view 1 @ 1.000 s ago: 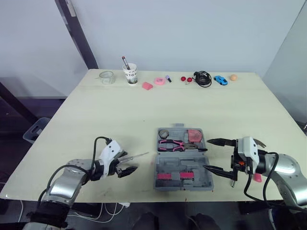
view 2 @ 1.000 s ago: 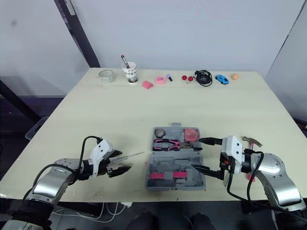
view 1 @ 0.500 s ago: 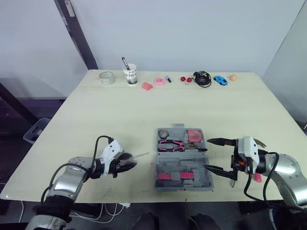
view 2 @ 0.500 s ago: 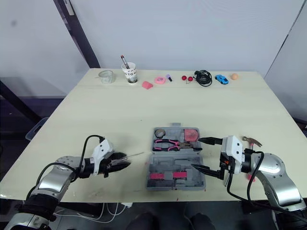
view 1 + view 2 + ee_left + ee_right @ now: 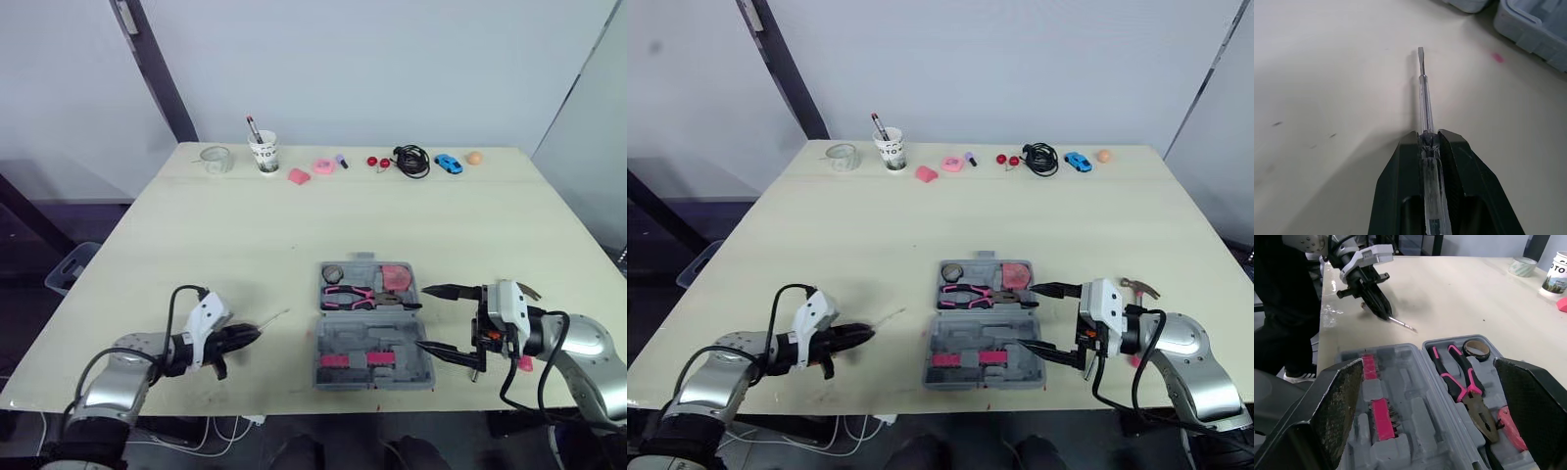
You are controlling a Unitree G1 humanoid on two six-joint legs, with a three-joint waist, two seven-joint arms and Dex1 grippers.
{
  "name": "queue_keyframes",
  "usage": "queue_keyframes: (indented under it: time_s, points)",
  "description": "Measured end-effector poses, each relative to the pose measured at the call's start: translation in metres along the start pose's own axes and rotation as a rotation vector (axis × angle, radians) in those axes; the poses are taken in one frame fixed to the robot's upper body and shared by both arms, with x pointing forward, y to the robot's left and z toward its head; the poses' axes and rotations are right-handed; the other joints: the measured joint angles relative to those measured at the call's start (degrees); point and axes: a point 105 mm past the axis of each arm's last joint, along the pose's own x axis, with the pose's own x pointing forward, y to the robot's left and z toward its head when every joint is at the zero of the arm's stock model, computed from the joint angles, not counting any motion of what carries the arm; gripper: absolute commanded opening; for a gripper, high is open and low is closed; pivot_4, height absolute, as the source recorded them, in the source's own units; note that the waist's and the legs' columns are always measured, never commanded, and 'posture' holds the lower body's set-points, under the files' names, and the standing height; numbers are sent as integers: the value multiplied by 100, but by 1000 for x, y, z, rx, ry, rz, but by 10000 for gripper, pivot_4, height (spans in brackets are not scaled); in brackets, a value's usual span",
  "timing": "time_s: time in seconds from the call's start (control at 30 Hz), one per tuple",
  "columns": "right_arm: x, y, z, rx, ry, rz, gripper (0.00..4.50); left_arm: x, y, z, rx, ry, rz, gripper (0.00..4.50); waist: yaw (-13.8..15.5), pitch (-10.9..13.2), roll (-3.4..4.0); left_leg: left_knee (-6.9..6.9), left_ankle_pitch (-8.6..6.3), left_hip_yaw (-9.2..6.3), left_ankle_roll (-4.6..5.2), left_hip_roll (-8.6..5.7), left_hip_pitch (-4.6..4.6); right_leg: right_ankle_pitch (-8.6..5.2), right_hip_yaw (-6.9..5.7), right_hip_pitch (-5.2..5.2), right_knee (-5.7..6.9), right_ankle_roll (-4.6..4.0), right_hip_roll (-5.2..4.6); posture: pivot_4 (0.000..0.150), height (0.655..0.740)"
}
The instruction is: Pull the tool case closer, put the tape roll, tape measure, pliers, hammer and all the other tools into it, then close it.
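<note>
The tool case (image 5: 375, 328) lies open at the table's near edge, between my arms, with the pliers (image 5: 353, 294) and tape roll (image 5: 334, 271) seated in its far half. My left gripper (image 5: 1429, 137) is pinched on the clear handle of a screwdriver (image 5: 1423, 95) just left of the case, blade pointing toward it, while my right gripper (image 5: 423, 316) is spread wide at the case's right edge. I should lift the blade over the case wall, line the shaft up with a free slot, and release only once it lies flat.

Visible are 1 tool case (image 5: 394, 345), 1 pliers (image 5: 355, 295), 1 screwdriver (image 5: 1423, 98) and 1 hammer (image 5: 1140, 286).
</note>
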Motion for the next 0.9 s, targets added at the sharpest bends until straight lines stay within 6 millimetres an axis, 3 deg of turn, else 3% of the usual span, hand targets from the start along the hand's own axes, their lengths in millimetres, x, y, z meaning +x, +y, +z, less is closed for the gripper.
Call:
queue_keyframes:
  time_s: [0.27,0.6,0.9]
  points:
    - [1,-2,0,-7,-9,2,45000,-13,-4,64,37,-58,-124,384,4,1,0,0,0,2,0,-3,-3,0,0,0,-1,2,1,1500,7400]
    - [-2,-2,-2,-12,-8,-22,45000,2,-28,92,82,-9,-279,384,11,2,0,0,0,3,0,-2,-4,0,1,0,-1,3,10,1500,7400]
    - [-6,-3,-4,-20,-2,-72,45000,31,-51,116,229,40,-432,384,8,3,-2,1,0,0,0,-2,-6,1,3,0,-1,4,16,1500,7400]
